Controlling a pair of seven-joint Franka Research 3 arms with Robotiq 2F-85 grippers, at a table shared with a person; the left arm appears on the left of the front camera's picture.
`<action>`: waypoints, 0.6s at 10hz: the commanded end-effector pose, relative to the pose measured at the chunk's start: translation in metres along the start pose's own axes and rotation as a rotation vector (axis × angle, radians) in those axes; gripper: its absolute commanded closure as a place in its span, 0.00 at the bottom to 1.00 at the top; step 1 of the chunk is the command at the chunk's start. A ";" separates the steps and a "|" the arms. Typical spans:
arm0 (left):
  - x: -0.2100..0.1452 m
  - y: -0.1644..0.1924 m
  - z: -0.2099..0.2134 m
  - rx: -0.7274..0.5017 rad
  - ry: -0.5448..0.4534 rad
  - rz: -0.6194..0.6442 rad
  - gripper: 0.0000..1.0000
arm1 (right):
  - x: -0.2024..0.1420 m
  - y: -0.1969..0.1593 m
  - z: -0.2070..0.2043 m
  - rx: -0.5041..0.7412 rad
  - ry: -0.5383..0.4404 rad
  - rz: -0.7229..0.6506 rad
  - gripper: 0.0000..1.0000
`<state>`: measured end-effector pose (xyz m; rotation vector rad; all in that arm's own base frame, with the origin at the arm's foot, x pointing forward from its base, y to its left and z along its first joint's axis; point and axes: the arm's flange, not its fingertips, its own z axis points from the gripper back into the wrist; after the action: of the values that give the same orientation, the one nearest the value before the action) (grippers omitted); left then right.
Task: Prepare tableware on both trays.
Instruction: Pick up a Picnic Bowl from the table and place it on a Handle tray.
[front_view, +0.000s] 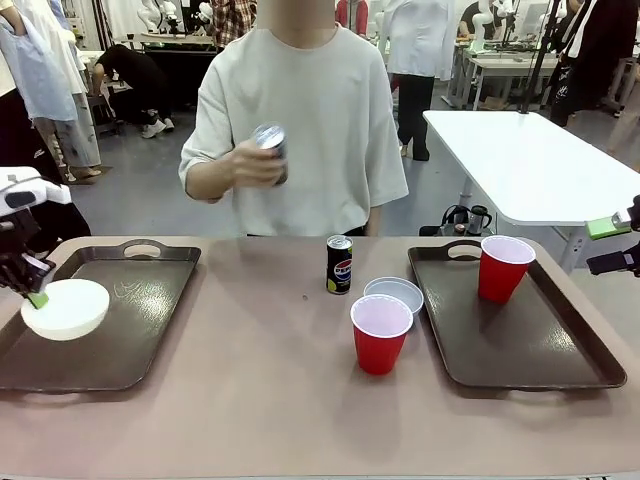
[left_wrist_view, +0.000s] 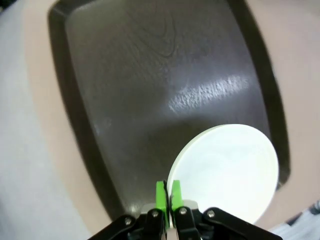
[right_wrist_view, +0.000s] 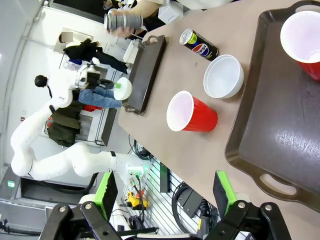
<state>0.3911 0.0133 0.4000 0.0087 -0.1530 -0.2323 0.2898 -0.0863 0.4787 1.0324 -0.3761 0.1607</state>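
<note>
My left gripper (front_view: 36, 296) is shut on the rim of a white bowl (front_view: 65, 308) over the near left part of the left tray (front_view: 140, 300). In the left wrist view, the green pads (left_wrist_view: 161, 196) pinch the bowl's (left_wrist_view: 225, 167) edge above the dark tray (left_wrist_view: 150, 90). My right gripper (front_view: 612, 245) hangs open and empty beside the right tray (front_view: 530, 340), which holds a red cup (front_view: 503, 267). Between the trays stand a second red cup (front_view: 380, 333), a white bowl (front_view: 394, 295) and a dark can (front_view: 339, 264). The person holds another can (front_view: 271, 143) at chest height.
The right wrist view looks down past the open right gripper (right_wrist_view: 165, 195) onto the right tray's handle (right_wrist_view: 277, 187), the table's red cup (right_wrist_view: 190, 112) and bowl (right_wrist_view: 223, 76). A white table (front_view: 520, 160) stands behind at the right.
</note>
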 end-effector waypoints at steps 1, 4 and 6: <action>-0.035 -0.007 -0.054 -0.022 -0.007 -0.010 0.96 | 0.002 -0.002 -0.001 0.028 -0.018 0.019 0.00; -0.032 -0.007 -0.066 -0.062 -0.023 -0.013 0.36 | 0.002 -0.002 -0.001 0.028 -0.018 0.019 0.00; -0.030 -0.006 -0.057 -0.062 -0.016 -0.007 0.00 | 0.002 -0.002 -0.001 0.028 -0.018 0.019 0.00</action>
<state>0.4135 0.0118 0.3495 -0.0321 -0.1478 -0.2246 0.2898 -0.0863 0.4788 1.0324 -0.3761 0.1609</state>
